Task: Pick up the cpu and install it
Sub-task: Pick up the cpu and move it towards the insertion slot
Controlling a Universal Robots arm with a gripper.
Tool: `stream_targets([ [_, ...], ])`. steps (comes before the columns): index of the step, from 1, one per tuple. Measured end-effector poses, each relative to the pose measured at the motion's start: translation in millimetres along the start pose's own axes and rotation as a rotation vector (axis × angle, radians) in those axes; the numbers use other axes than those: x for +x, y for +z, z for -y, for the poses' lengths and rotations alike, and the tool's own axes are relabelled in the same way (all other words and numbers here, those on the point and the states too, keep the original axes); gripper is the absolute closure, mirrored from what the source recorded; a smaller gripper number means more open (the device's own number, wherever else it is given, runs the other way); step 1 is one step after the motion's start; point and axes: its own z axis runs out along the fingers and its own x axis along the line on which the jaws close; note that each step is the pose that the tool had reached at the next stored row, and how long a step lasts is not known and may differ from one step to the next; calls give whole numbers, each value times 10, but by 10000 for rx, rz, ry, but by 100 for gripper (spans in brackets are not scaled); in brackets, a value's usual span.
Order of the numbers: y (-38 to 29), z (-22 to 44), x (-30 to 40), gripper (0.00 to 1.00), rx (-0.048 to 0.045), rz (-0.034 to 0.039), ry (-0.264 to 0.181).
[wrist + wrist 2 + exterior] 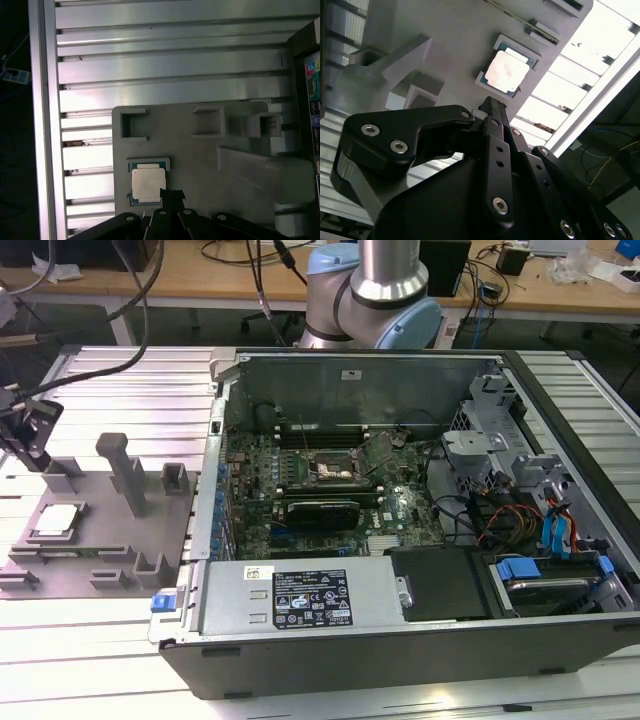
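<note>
Pick step: my claw [172, 193], tips together and empty, hovers near the cpu [148, 183] lying in its grey tray [200, 165]; grasping calls for opening and centring over it.

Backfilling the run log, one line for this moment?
phase: pre-grasp | cpu: seated in gray fixture, untouched | claw: above fixture near cpu, no contact | motherboard socket: in open PC case

One cpu [55, 521], one tray [108, 532], one computer case [400, 665].
</note>
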Motion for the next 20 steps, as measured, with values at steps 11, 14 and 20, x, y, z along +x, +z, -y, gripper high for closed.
stream_targets([
  [11,284,139,70,89,0,2,0],
  [14,334,193,69,89,0,6,0],
  [20,492,239,71,89,-1,8,0],
])
